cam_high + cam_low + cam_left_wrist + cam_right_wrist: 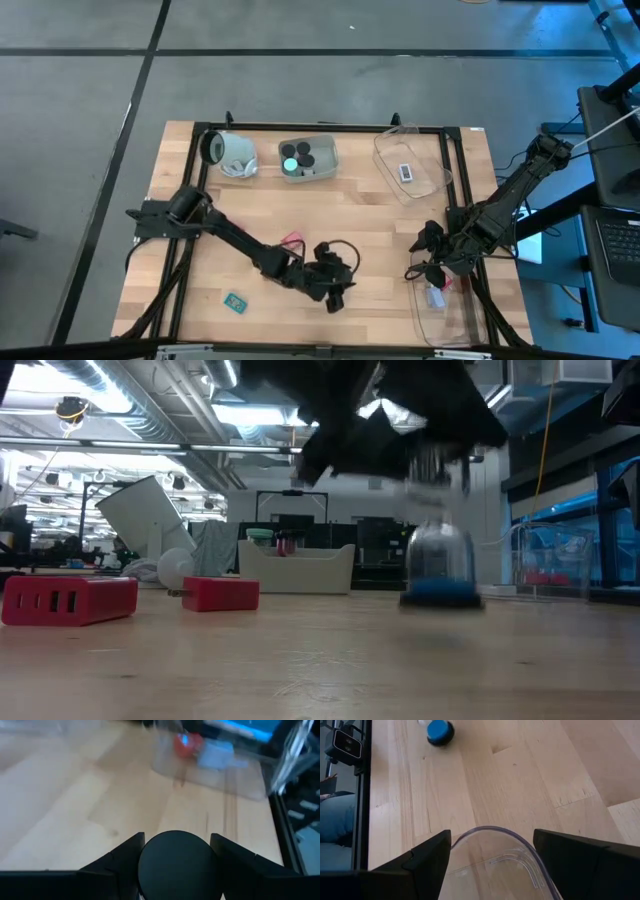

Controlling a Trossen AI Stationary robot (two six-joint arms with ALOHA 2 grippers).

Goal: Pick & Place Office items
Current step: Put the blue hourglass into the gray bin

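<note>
My left gripper (335, 293) is near the table's near edge, shut on a black round cap (176, 865). In the low view a blurred round thing with a blue base (440, 575) shows under a dark arm; I cannot tell if it is the same cap. My right gripper (420, 268) is open at the near right, its fingers on either side of a clear tray's rounded corner (495, 837). That tray (450, 310) holds a red item (187, 744) and a pale one (216, 754). Two red blocks (70, 600) (222, 593) and a teal rectangle (236, 301) lie on the table. My left gripper pinches the black round cap by its round sides (145, 862) between the two fingers. The cap fills the gap between them. It is lifted clear of the table. My right gripper stands over the clear tray's corner; I cannot tell whether it touches it.
A grey tray (325, 150) at the far middle holds a green-glowing round item (290, 165) and black caps (302, 153). A white cup (232, 153) lies on its side to its left. A second clear tray (385, 150) at the far right holds a white item (406, 173).
</note>
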